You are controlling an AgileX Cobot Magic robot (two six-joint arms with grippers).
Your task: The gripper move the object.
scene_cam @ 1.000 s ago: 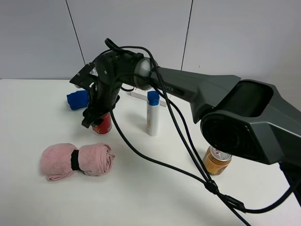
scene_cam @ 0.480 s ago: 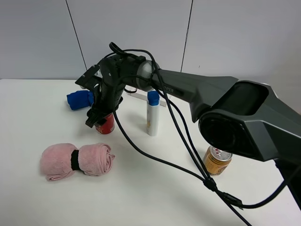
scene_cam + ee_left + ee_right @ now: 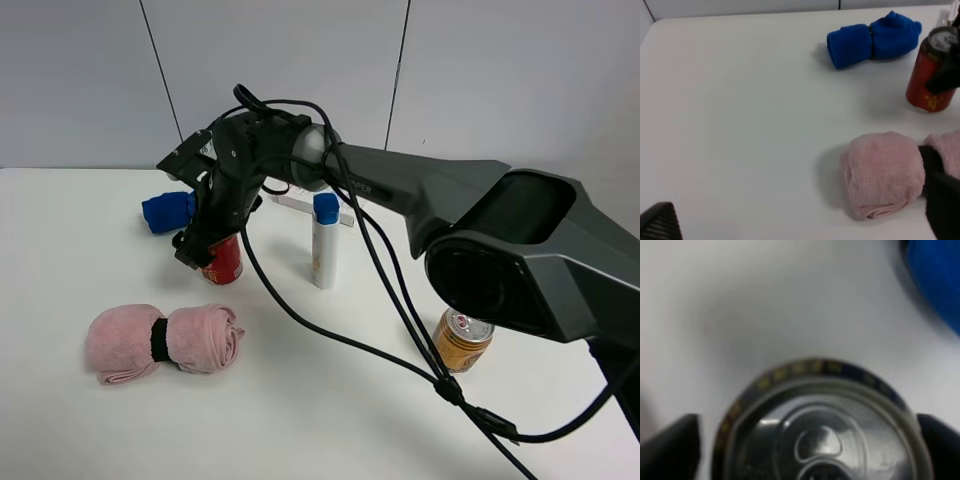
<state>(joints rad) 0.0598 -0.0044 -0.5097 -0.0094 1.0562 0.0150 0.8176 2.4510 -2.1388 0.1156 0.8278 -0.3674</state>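
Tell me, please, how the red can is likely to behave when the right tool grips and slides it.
The red can looks rigid, so the right tool flanking it should get a firm hold. Its glossy round wall may slip or twist. Standing upright and taller than wide, it could tip if pushed high, then roll.

We overlook the red can [image 3: 224,262] from high; our left wrist sees it sidelong, right wrist straight down, very close.
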